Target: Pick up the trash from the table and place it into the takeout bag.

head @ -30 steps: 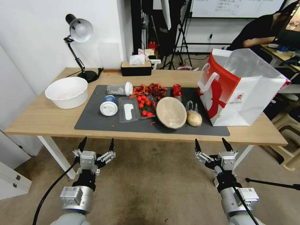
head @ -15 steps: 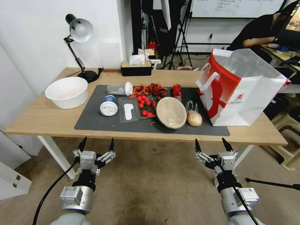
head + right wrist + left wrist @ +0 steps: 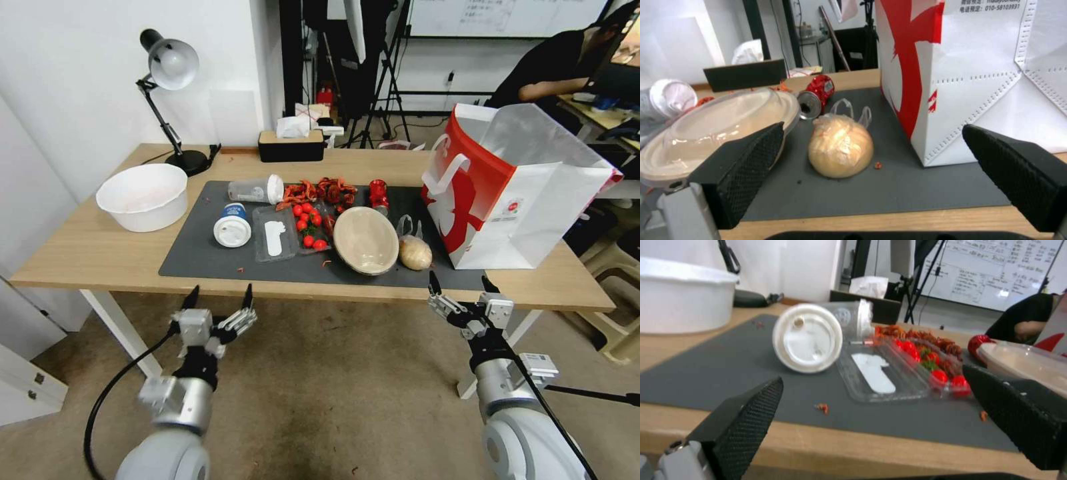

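The trash lies on the dark mat (image 3: 200, 261) of the table (image 3: 93, 257): a white-lidded cup (image 3: 232, 227), a second cup on its side (image 3: 257, 190), a clear tray (image 3: 275, 235), red shells (image 3: 320, 190), a red can (image 3: 378, 193), a beige bowl (image 3: 365, 240) and a clear bag with a tan lump (image 3: 415, 252). The takeout bag (image 3: 513, 193) stands upright and open at the mat's right end. My left gripper (image 3: 222, 293) is open before the table's front edge, facing the lidded cup (image 3: 806, 338). My right gripper (image 3: 460, 280) is open at the edge, facing the lump bag (image 3: 841, 146).
A big white bowl (image 3: 142, 195) sits on the table's left part, with a desk lamp (image 3: 170, 67) behind it. A black tissue box (image 3: 291, 145) stands at the back edge. Red tomatoes (image 3: 308, 223) lie beside the tray. Bare floor lies under both arms.
Both grippers have moved forward toward the table's front edge, the right one farther. Both stay open. Nothing on the table has moved.
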{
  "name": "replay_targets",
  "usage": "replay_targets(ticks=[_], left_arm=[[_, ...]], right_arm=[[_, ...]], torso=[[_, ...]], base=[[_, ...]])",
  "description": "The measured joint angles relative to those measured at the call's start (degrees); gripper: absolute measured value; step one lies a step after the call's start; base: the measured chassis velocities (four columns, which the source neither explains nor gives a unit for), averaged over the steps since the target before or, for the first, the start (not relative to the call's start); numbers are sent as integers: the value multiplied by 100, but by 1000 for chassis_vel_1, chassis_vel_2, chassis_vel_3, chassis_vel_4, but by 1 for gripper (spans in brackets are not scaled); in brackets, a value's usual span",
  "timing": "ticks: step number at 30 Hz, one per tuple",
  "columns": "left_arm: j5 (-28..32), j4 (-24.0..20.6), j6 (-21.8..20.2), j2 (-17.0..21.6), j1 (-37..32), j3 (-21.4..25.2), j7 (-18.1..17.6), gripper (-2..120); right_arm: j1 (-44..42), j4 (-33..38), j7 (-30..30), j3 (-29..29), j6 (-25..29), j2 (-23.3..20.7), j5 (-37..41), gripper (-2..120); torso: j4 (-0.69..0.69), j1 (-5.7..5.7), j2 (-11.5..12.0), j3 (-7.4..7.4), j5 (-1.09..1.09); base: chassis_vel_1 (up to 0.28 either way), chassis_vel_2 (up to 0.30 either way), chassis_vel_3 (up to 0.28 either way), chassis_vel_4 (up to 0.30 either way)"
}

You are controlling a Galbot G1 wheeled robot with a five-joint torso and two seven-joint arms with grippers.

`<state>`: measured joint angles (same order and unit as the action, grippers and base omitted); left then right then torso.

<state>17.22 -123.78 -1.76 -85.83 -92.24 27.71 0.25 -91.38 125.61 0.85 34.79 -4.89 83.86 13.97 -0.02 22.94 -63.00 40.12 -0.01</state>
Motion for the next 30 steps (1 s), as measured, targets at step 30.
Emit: replay_targets(ticks=[30], left_arm=[[15,222,471,48,3,480,200,100]], right_arm=[[933,-466,10,-910,-195,-406,577,100]], torso=[[2,-2,-2,-1,0]], base=[[0,0,0,0]])
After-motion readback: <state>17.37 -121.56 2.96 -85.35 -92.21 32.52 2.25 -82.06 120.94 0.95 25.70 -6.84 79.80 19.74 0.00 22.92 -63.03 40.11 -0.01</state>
